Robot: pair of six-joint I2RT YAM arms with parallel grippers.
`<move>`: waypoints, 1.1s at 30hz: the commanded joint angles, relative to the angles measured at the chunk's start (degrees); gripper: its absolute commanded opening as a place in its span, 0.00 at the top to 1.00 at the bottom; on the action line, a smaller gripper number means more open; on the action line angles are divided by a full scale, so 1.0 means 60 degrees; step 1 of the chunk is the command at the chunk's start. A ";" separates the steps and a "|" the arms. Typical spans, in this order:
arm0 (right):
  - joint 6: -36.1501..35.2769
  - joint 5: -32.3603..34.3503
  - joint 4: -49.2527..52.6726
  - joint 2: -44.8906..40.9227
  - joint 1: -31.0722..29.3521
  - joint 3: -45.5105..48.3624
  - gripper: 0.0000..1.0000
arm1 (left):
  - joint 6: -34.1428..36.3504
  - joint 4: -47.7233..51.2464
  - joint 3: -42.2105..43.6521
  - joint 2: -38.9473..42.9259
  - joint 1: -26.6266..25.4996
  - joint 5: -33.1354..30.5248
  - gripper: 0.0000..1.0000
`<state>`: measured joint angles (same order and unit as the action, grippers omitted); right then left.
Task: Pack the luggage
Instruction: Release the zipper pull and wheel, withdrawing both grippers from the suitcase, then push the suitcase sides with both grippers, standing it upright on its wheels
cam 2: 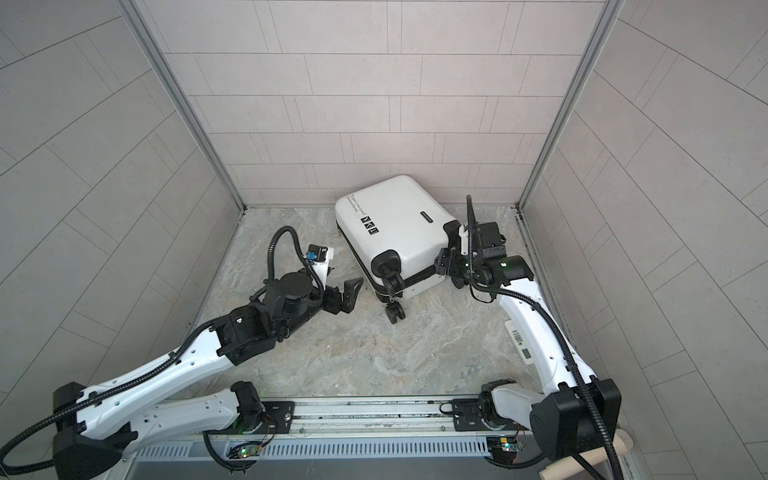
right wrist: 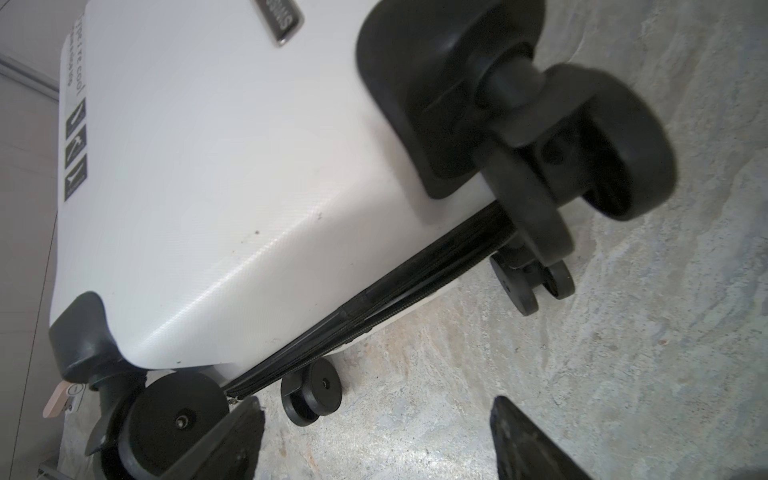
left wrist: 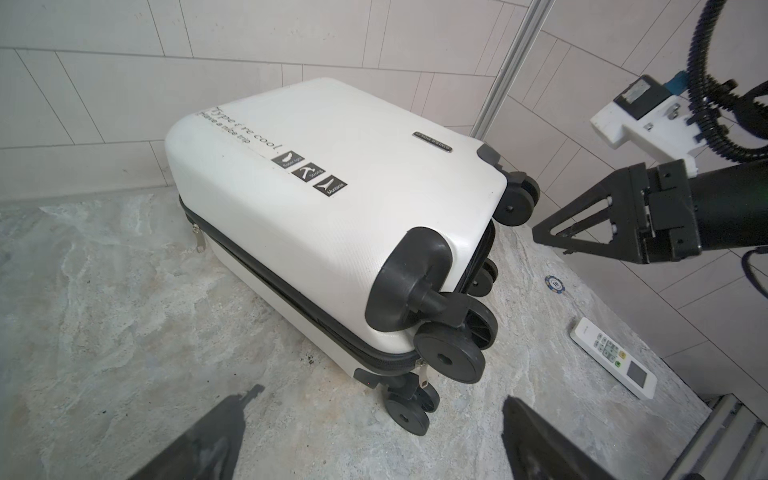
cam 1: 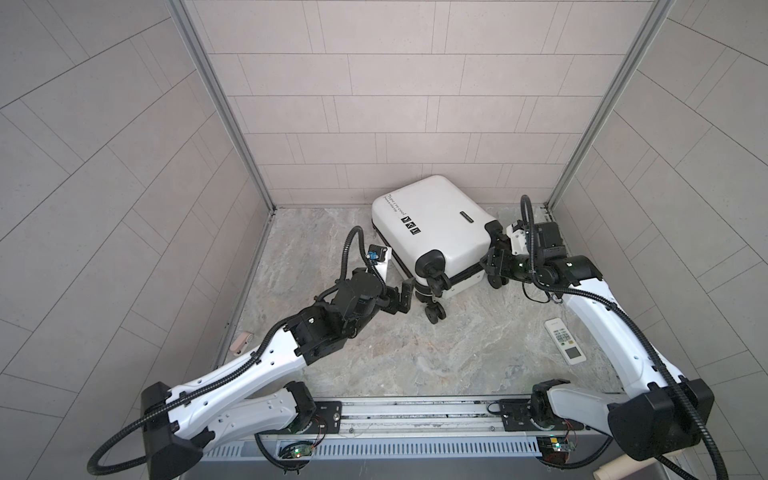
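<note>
Packing day: the marble counter is seen with the luggage laid flat and shut at its back. The case is set close to the rear wall, with its casters turned toward the arms. The left tool is held wide open and empty just beside the nearer caster corner. The right tool is likewise spread wide, with nothing gripped, close to the casters at the opposite corner. A remote control is seen lying well apart on the right. A finger could be snagged on a swivelling caster, or the case shoved askew against the wall, should either tool be driven in off-line. Only in the left wrist view are a zipper pull and a poker chip revealed. In both top views neither can be made out.
</note>
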<state>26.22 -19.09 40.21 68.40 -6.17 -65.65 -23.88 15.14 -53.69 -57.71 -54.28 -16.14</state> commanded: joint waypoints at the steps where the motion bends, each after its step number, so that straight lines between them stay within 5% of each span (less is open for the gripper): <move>1: -0.0180 -0.0390 -0.0097 -0.0048 0.0748 -0.0016 0.07 | -0.1340 0.1031 -0.0302 -0.0273 0.0053 0.0436 0.03; 5: -0.0128 -0.0471 -0.0218 0.0128 0.1568 -0.0228 0.03 | -0.2410 0.0711 -0.0075 -0.0656 0.0053 0.0842 0.08; 10: 0.0543 -0.0834 -0.1016 0.0871 0.2430 -0.0655 0.02 | -0.2891 0.0630 0.0074 -0.0829 0.0215 0.0004 0.08; 23: 0.1893 -0.2033 -0.2839 0.4796 0.3098 -0.3421 0.02 | -0.4071 -0.0846 0.0786 -0.0863 0.4621 0.2914 0.08; 33: 0.1571 -0.3234 -0.2836 0.6048 0.2319 -0.4383 0.03 | -0.3930 -0.1628 -0.0417 -0.2501 0.5726 0.4019 0.08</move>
<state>37.28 -35.79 23.40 105.78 9.87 -90.13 -47.05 8.80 -53.06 -70.74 -20.78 5.10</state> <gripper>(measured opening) 0.967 0.919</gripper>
